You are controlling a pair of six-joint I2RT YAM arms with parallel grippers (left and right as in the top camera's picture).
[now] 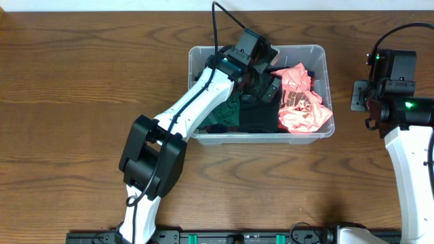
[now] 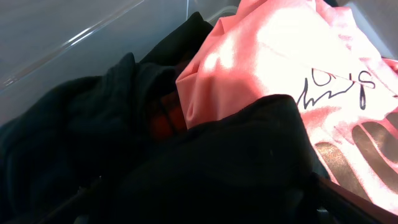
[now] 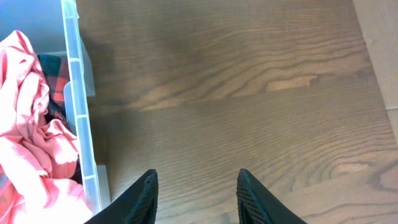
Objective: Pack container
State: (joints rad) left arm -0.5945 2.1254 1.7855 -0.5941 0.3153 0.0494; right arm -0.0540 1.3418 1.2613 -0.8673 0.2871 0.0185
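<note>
From above, the container (image 1: 319,53) sat on the wooden table (image 1: 81,81) toward its far edge, a little right of the middle, and it was heaped with clothes. A pink shirt (image 1: 298,102) filled its right end, dark clothes (image 1: 258,120) lay in the middle, and a green garment (image 1: 232,108) showed under the left arm (image 1: 196,102). That arm stretched from the near edge up into the bin, with the left gripper (image 1: 266,87) down among the dark clothes just beside the pink shirt.

The left wrist camera showed what the overhead could not: black script near the shiny print on the pink shirt (image 2: 280,56), pressed against dark cloth that filled the lower frame. That gripper was open and held nothing.

The right arm (image 1: 407,142) stood well apart, outside the bin's right end. Only its wrist camera showed the right gripper (image 3: 196,193) with fingers partly open over bare wood, holding nothing, and a red plaid cloth (image 3: 53,81) tucked behind the container's clear wall
</note>
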